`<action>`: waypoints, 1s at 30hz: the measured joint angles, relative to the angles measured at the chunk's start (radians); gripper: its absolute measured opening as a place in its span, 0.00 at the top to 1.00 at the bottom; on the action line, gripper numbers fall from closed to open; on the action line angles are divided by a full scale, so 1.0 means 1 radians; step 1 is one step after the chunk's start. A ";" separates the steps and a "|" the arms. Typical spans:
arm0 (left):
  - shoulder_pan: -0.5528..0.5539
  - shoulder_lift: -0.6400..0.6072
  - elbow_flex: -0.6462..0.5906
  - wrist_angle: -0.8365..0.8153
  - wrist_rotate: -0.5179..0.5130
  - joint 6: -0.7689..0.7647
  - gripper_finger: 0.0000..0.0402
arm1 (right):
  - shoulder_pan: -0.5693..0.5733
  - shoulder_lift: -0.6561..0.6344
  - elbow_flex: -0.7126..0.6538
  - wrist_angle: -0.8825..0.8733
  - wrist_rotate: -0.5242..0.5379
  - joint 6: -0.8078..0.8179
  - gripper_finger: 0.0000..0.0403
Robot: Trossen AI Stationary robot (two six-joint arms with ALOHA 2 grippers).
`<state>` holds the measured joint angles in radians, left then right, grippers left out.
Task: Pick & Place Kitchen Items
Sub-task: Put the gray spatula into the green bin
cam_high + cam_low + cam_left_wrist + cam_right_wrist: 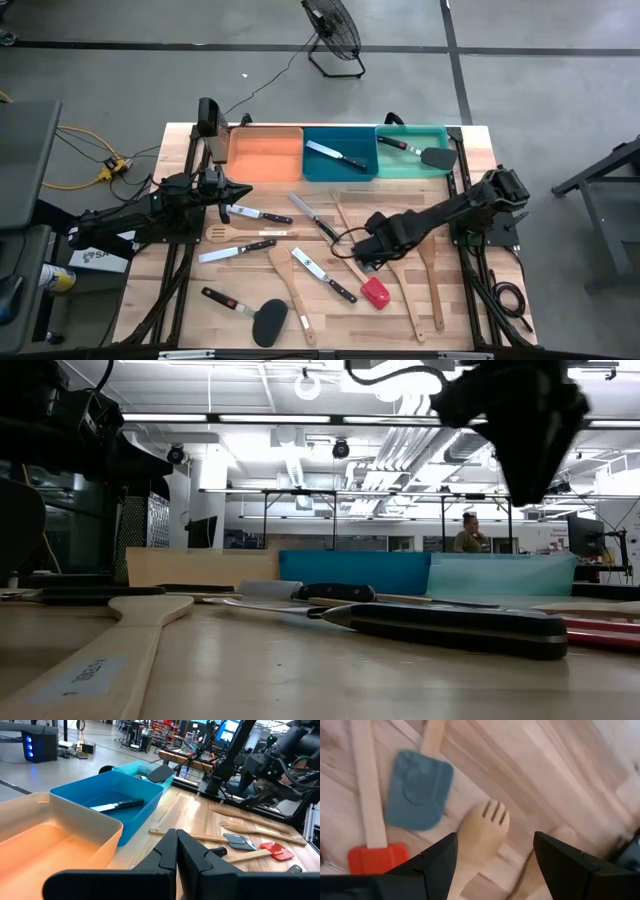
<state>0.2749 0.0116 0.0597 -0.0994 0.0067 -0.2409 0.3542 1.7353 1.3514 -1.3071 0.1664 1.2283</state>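
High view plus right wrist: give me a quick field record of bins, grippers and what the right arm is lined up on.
orange rectangular bin: no utensil seen inside
blue rectangular bin: one black-handled steel knife
green rectangular bin: a black-headed turner
left gripper: shut, empty, beside the orange bin
right gripper: open, above the pale wooden fork
nearby: grey-blue spatula head, red turner head
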 joint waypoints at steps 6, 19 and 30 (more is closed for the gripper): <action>0.000 0.000 0.000 0.000 0.000 0.000 1.00 | 0.061 -0.003 -0.061 0.039 -0.091 0.110 0.38; 0.000 0.000 0.000 0.000 0.000 0.000 1.00 | 0.000 0.002 -0.109 0.337 0.023 0.050 0.38; 0.000 0.000 0.000 0.000 0.000 0.000 1.00 | -0.109 0.069 -0.130 0.492 0.015 -0.026 0.38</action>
<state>0.2746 0.0115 0.0598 -0.0994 0.0068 -0.2409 0.2456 1.8047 1.2217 -0.8148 0.1812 1.2024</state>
